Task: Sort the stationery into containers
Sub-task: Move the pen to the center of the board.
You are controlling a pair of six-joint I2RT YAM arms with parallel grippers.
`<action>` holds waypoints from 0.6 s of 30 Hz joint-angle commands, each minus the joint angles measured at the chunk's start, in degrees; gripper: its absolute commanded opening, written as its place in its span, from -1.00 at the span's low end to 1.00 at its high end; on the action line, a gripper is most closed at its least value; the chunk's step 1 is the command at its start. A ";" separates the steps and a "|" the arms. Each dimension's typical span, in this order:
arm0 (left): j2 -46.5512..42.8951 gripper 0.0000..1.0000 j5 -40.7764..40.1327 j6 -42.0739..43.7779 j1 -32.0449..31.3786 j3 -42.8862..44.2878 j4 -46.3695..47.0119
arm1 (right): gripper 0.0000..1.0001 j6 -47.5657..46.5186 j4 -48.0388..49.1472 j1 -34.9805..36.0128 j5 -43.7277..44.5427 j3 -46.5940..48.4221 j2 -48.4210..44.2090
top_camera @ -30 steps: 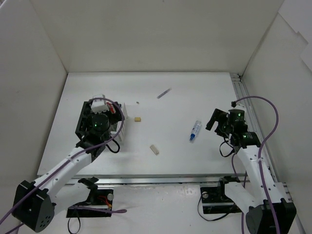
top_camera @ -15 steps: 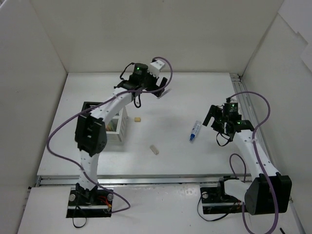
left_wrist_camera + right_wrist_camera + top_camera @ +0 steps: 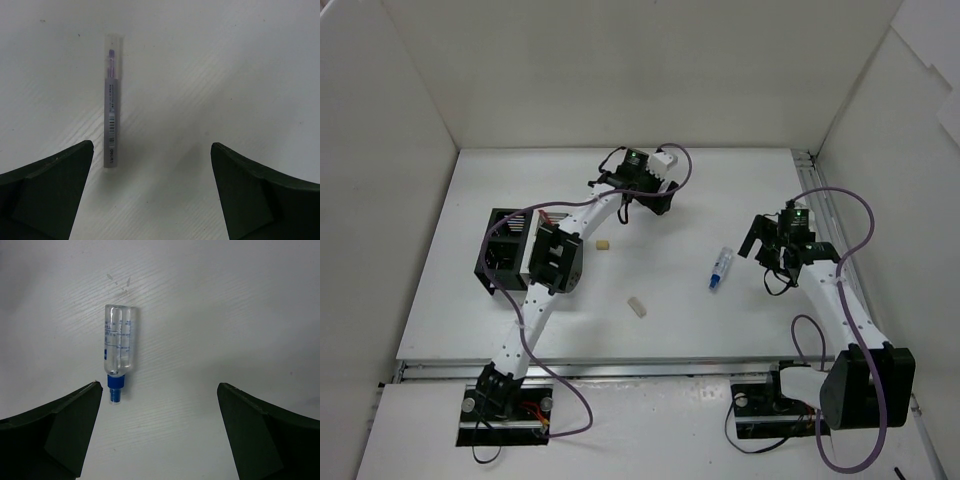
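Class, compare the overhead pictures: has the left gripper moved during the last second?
Yes. The left gripper swung away from the black organiser, farther back and rightward past the small eraser block. It now hangs open above a grey pen.

Overhead view; two downward wrist close-ups

We look down on a white table (image 3: 740,190) boxed in by white panels: a back wall (image 3: 640,70), a left wall (image 3: 370,200) and a right wall (image 3: 905,170). A metal rail (image 3: 808,172) runs along the table's right edge, a pale strip (image 3: 650,367) along its near edge. Close up, we find faint grey smudges (image 3: 118,281) on the tabletop (its surface finely ribbed) and one dark speck (image 3: 43,20).
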 commanded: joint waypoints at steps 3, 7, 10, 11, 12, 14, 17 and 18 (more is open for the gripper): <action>-4.75 0.99 1.17 -9.17 0.17 1.91 4.98 | 0.96 -1.00 1.67 -0.36 0.20 2.88 1.82; -3.26 0.99 5.81 -17.69 2.54 2.08 5.77 | 0.96 -1.26 1.67 -0.36 0.11 3.14 1.91; -1.59 0.89 8.20 -22.97 3.68 2.69 6.48 | 0.96 -1.53 1.76 -0.44 0.11 3.32 1.56; -1.41 0.81 7.41 -23.68 3.68 2.61 6.13 | 0.96 -1.70 1.76 -0.36 0.20 3.32 1.38; -1.49 0.79 6.88 -25.17 3.68 2.26 5.95 | 0.96 -1.53 1.76 -0.36 0.20 3.23 0.86; -1.67 0.74 4.96 -25.71 3.68 1.99 5.60 | 0.96 -1.79 1.67 -2.18 0.11 3.15 0.33; -1.41 0.76 0.84 -26.32 3.68 3.04 4.20 | 0.96 -2.05 1.76 -2.46 0.37 3.06 -0.81; -1.23 0.78 0.03 -26.85 3.68 4.00 3.50 | 0.96 -2.05 1.67 -2.47 0.72 2.97 -0.91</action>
